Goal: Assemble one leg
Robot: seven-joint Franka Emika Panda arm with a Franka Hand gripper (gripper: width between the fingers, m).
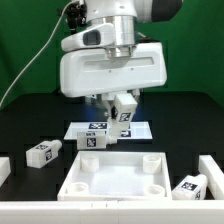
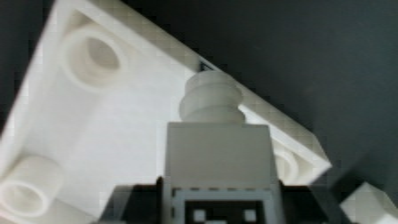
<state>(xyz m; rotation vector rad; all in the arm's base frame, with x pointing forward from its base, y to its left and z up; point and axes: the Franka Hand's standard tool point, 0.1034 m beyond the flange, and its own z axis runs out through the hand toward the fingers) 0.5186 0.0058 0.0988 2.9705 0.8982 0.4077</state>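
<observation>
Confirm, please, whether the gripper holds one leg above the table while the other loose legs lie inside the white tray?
Not quite. The exterior view shows the loose legs lying on the black table beside the white tray, not inside it. The gripper does hold one leg above the table.

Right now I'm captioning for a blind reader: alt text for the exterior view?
The pincer holds a tagged white leg above the marker board, behind a white square tray piece. Loose legs lie on either side.
</observation>
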